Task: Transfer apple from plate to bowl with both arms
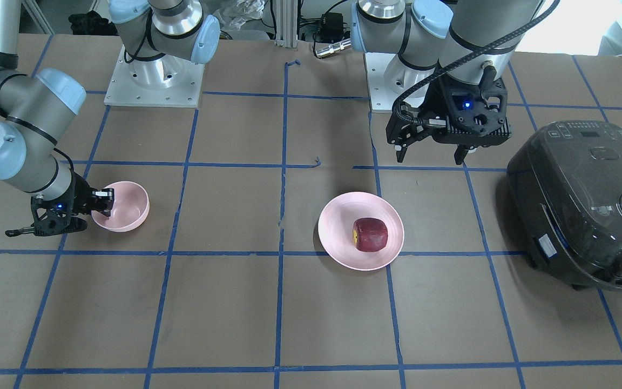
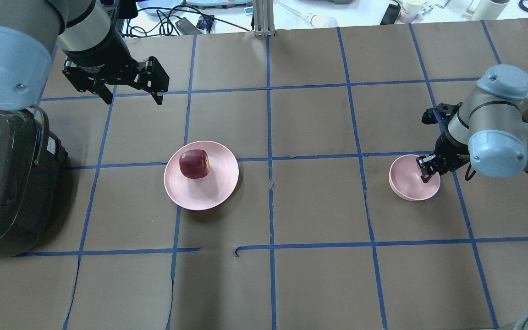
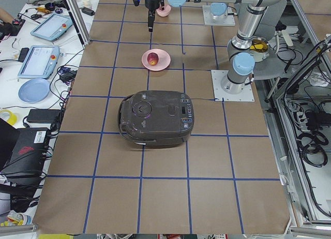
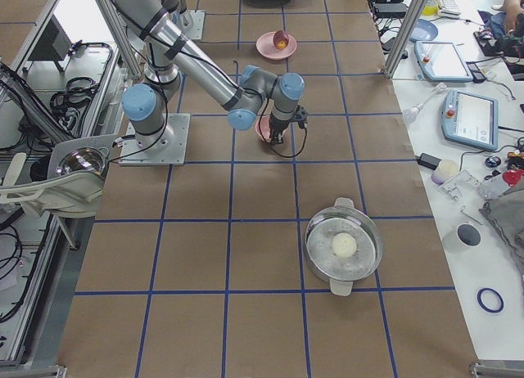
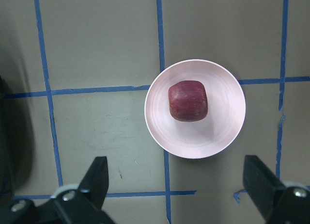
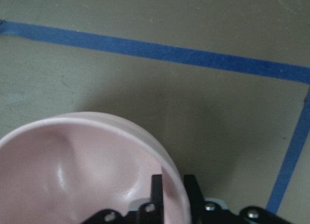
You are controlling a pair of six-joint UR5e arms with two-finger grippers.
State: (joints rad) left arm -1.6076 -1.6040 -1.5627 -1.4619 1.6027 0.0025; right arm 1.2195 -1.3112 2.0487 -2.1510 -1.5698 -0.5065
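Observation:
The dark red apple [image 2: 194, 163] lies on the wide pink plate [image 2: 200, 192], toward its far side. My left gripper [image 2: 133, 96] is open and empty, hovering above the table beyond the plate; its wrist view looks straight down on the apple [image 5: 188, 100] and plate [image 5: 218, 136]. The small pink bowl [image 2: 408, 183] sits to the right. My right gripper [image 2: 426, 169] is closing on the bowl's rim, one finger inside and one outside, as its wrist view [image 6: 172, 195] shows. The front view shows the apple [image 1: 370, 234], plate [image 1: 338, 232], bowl [image 1: 127, 208] and both grippers [image 1: 430, 160] [image 1: 103, 202].
A dark grey rice cooker [image 2: 2, 183] stands at the table's left end, close to the left arm. A metal pot with a glass lid [image 4: 344, 245] stands at the right end. Blue tape lines grid the brown table. The arm bases [image 1: 154, 75] sit at the robot's edge.

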